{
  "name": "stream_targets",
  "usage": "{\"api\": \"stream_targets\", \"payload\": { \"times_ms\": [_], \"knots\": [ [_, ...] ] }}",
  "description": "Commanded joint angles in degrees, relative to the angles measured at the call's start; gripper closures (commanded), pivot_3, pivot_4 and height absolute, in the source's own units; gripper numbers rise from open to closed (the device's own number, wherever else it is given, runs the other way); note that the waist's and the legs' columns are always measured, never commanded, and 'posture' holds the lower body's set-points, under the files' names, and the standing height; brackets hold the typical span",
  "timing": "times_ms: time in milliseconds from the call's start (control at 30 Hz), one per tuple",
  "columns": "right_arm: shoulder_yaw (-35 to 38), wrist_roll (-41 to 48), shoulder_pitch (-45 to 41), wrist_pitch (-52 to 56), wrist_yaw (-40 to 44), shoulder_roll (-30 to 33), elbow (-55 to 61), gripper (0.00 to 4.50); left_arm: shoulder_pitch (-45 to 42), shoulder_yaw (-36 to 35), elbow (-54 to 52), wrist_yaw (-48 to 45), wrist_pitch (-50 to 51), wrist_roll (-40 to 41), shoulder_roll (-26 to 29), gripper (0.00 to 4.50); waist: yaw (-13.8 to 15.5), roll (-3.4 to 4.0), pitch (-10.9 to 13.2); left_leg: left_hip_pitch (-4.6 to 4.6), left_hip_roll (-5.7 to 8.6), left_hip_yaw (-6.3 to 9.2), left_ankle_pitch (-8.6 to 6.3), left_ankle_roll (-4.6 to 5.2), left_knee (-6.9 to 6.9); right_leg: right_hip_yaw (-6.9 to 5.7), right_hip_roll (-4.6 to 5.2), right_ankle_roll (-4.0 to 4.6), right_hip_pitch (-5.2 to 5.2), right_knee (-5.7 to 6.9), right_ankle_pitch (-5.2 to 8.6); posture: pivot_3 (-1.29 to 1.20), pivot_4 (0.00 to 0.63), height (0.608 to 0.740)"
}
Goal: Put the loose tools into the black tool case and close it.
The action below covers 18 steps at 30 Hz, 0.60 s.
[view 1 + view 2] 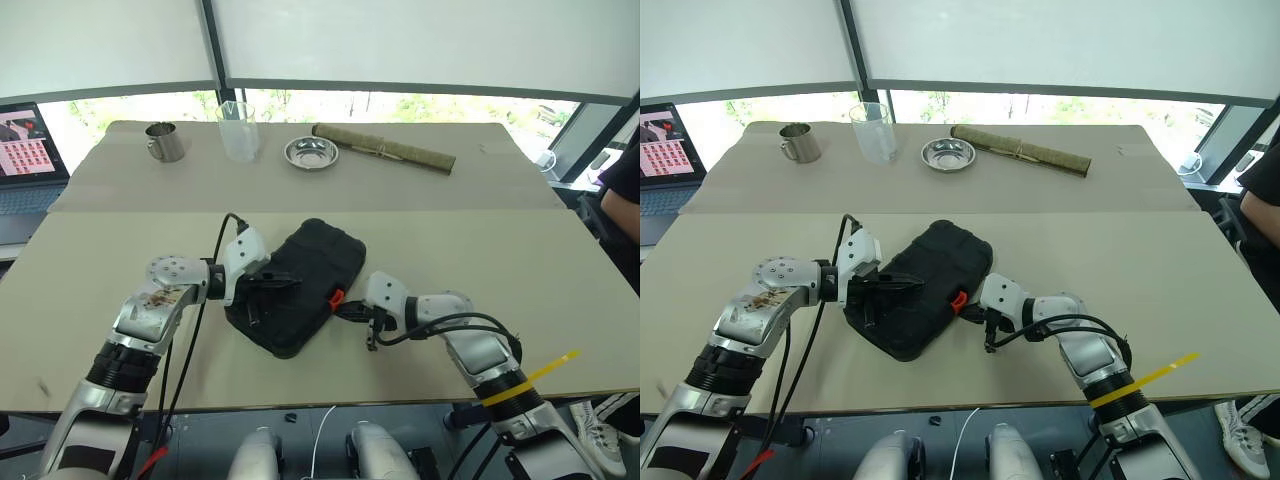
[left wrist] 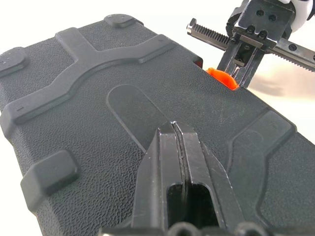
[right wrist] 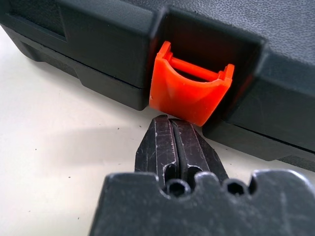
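The left gripper (image 2: 175, 129) is pressed, jaws shut, on the black tool case (image 1: 300, 280) at frame centre. The right gripper (image 3: 173, 123), jaws shut, is set against the orange latch (image 3: 189, 93); the lid is seen closed.

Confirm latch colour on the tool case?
Orange latch on the black tool case; clearest in right wrist view.

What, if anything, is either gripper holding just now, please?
Nothing: the left gripper rests shut on the black tool case; the right gripper is shut at its orange latch.
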<state>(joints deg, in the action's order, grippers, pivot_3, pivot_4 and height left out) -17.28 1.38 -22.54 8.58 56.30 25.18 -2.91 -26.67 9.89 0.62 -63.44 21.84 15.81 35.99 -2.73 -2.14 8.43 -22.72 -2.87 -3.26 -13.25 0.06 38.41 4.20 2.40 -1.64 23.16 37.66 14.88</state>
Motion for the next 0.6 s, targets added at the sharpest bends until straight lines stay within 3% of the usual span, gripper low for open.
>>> {"api": "stream_targets", "payload": {
  "times_ms": [33,67,167,300,500,533,600],
  "knots": [
    [4.02,4.08,0.37,-1.02,1.18,2.14,7.14,4.5,5.55,0.49,2.91,-0.75,-2.48,-0.84,0.15,4.49,-0.02,0.0,0.0,0.02,0.0,-0.01,0.0,0.0,-0.03,0.02,0.0,0.01,0.0,0.0,0.0,0.0,0.15,0.74],
    [4.62,4.66,1.08,-0.95,1.53,2.93,7.85,4.5,6.16,-0.61,2.48,-0.98,-4.22,-0.24,0.11,4.49,-0.04,0.01,-0.01,0.01,0.0,-0.01,0.0,0.0,-0.05,0.03,0.0,0.01,0.0,-0.01,0.0,0.0,0.15,0.74],
    [10.64,10.62,5.46,2.57,3.92,7.67,11.67,3.81,10.24,-9.8,-1.99,-1.52,-6.53,6.91,0.43,3.88,-0.02,0.03,0.0,0.02,0.0,-0.03,0.0,0.0,-0.22,0.08,0.02,0.08,0.06,-0.05,0.01,0.0,0.15,0.74],
    [16.44,12.47,10.72,-0.75,6.06,14.09,11.69,2.44,18.26,-19.44,-3.72,-0.38,-11.45,7.55,4.56,2.42,0.03,0.02,0.02,0.0,-0.01,-0.02,0.0,0.0,-0.48,0.05,0.07,0.19,0.1,-0.19,0.02,0.0,0.15,0.74],
    [21.42,15.44,14.96,-15.67,12.54,16.47,2.8,0.32,32.58,-28.15,0.05,1.12,-24.28,2.47,8.58,0.16,0.19,0.05,0.04,0.04,-0.05,-0.09,-0.01,-0.01,-0.65,-0.04,0.16,0.22,0.0,-0.58,0.03,0.0,0.15,0.74],
    [21.72,16.0,15.13,-15.55,13.32,16.86,1.78,0.03,34.34,-29.05,0.7,1.53,-25.79,2.14,8.47,0.06,0.26,0.08,0.08,0.05,-0.05,-0.12,-0.01,-0.01,-0.65,-0.02,0.18,0.22,0.0,-0.6,0.03,0.0,0.15,0.74],
    [22.19,15.39,14.67,-17.84,13.15,16.66,-1.28,0.03,37.35,-30.58,1.65,2.73,-28.16,1.96,7.62,0.06,0.32,0.03,0.12,-0.07,-0.05,-0.15,-0.01,-0.01,-0.65,-0.03,0.28,0.21,0.08,-0.65,0.03,0.0,0.15,0.74]
  ]
}}
